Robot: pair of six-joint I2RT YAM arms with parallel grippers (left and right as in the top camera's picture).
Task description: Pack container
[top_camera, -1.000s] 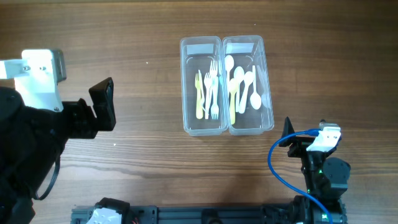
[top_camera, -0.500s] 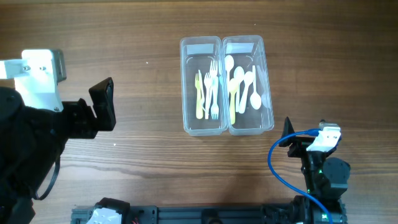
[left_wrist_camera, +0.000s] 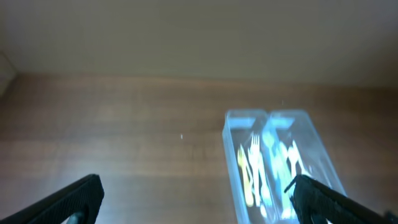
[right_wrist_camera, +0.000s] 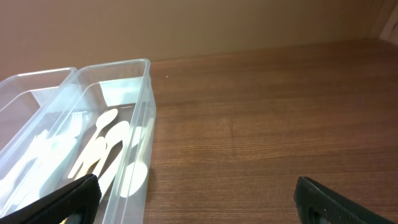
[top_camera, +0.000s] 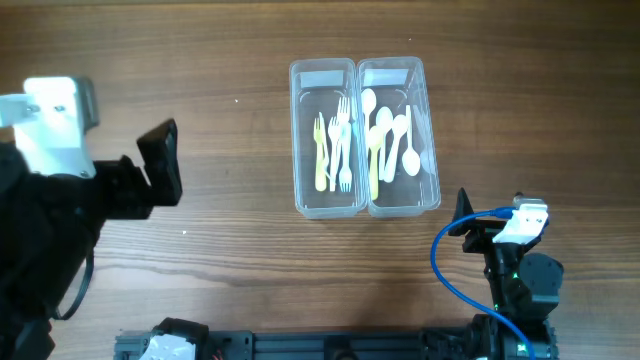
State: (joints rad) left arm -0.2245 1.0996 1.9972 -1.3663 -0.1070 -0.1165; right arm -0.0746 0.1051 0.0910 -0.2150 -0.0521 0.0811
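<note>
Looking down from the overhead camera, I see two clear plastic containers standing side by side, long walls touching, slightly right of the middle of the wooden table (top_camera: 200, 60). The left container (top_camera: 323, 200) holds yellow and white forks (top_camera: 335, 150) lying lengthwise. The right container (top_camera: 402, 200) holds white and pale yellow spoons (top_camera: 388, 140), also lengthwise. Neither has a lid on.

The left gripper (left_wrist_camera: 196, 182) hangs over the left part of the table, well apart from the containers, pointing toward the back of the table. In its wrist view, which is blurred, the two dark fingertips (left_wrist_camera: 81, 196) sit at the lower corners of the frame, so I read the jaws as wide apart with nothing between them.

The right gripper (right_wrist_camera: 196, 183) sits near the right container's near right corner, just beside it but not touching. Its wrist view shows both fingertips (right_wrist_camera: 317, 199) spread to the frame's corners, the right one over bare wood, jaws apart and empty. A blue cable (top_camera: 450, 270) loops beside that arm at the near edge.
</note>
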